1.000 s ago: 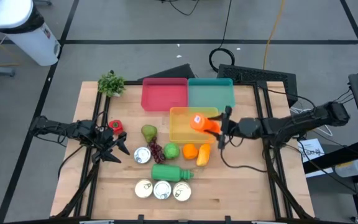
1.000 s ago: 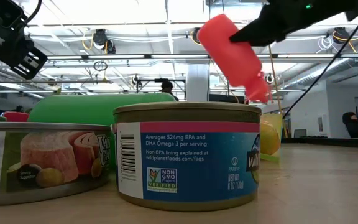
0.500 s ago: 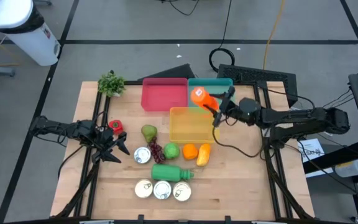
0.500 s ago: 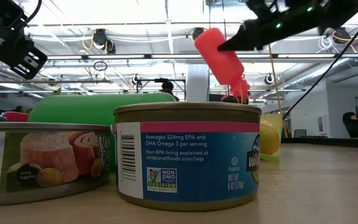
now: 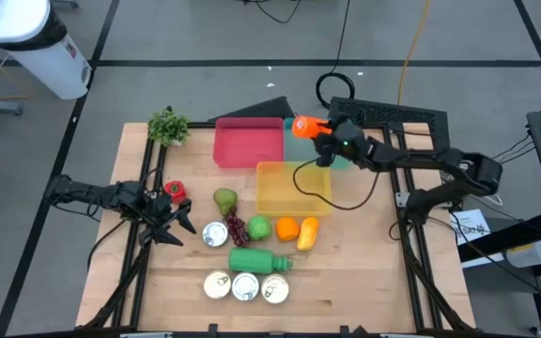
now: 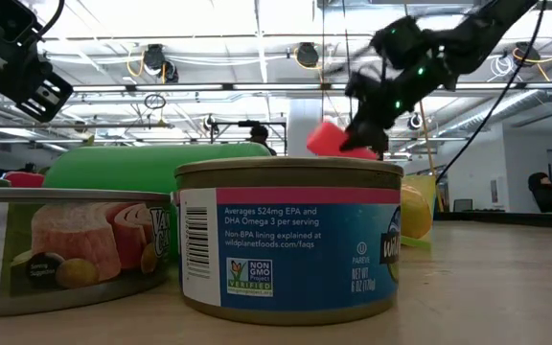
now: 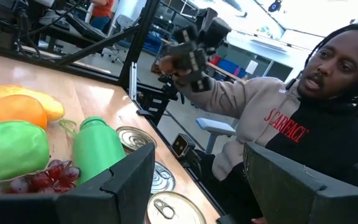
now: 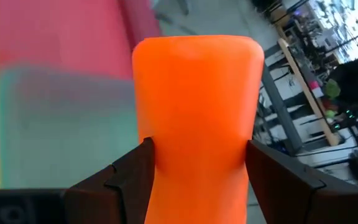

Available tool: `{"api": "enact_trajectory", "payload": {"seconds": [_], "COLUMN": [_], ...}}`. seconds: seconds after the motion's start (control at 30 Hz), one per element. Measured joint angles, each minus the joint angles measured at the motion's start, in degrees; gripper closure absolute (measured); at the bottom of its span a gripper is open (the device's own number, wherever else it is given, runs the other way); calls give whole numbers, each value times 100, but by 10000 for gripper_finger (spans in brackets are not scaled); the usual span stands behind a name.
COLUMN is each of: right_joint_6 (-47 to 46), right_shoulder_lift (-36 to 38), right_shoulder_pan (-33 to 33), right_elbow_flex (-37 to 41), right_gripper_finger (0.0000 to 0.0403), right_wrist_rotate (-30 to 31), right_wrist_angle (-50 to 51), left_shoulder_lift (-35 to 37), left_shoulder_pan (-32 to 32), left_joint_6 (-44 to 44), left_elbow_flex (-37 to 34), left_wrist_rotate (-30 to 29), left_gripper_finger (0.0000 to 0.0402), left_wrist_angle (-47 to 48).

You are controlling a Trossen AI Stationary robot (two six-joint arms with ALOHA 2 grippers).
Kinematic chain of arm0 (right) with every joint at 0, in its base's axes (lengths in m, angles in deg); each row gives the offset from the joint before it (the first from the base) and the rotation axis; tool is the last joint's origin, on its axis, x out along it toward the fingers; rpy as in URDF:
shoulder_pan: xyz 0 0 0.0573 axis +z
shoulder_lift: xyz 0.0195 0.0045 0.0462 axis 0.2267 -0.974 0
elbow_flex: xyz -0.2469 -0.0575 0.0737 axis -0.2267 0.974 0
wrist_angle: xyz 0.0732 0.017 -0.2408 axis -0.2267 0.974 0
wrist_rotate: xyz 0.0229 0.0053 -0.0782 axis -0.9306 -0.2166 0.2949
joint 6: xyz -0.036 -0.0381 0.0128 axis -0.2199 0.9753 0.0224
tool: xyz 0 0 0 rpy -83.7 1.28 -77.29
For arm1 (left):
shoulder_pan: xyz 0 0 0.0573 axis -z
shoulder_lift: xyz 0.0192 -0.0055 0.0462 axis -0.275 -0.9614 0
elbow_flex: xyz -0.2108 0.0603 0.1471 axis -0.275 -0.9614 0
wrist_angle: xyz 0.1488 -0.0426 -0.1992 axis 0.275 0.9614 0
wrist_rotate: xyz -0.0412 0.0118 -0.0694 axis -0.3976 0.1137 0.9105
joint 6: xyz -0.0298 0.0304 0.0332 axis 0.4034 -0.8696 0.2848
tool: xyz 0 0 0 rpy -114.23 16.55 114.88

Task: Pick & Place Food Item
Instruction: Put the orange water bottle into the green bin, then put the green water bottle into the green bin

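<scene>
Teal bin [image 5: 344,141] floor open, food [image 5: 269,228] and cans [image 5: 244,285] crowd table centre

My right gripper [image 5: 325,143] reaches far across, fingers clamped; my left gripper [image 5: 178,223] waits raised, fingers apart.

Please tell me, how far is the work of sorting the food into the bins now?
Done: nothing shows inside the red bin or the yellow bin. In hand: the right claw holds the orange bottle above the teal bin. Left: the pear, grapes, cans and the rest lie on the table. The left claw waits open.
</scene>
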Motion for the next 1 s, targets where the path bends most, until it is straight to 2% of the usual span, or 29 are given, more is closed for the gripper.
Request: {"api": "enact_trajectory", "payload": {"seconds": [0.23,0.47,0.63,0.77,0.93,1.0], "right_joint_6": [524,614,-212,-1069,-2461,-2997], "right_shoulder_lift": [-644,-823,-704,-317,709,1190], "right_shoulder_pan": [-218,-224,-151,141,829,1142], "right_elbow_flex": [-3,-3,-3,-3,-3,-2], "right_gripper_finger": [175,175,175,175,175,175], "right_wrist_rotate": [27,321,332,328,249,-124], "right_wrist_angle": [-52,-292,-381,-164,958,1602], "left_shoulder_lift": [2,2,2,0,2,2], "left_shoulder_pan": [0,0,0,0,0,0], "left_joint_6": [-1,0,0,0,-2,0], "left_elbow_flex": [0,0,0,0,0,0], "left_wrist_rotate": [0,-2,0,0,0,0], "left_gripper_finger": [149,149,149,149,149,149], "left_wrist_angle": [-1,0,-2,0,-1,2]}}
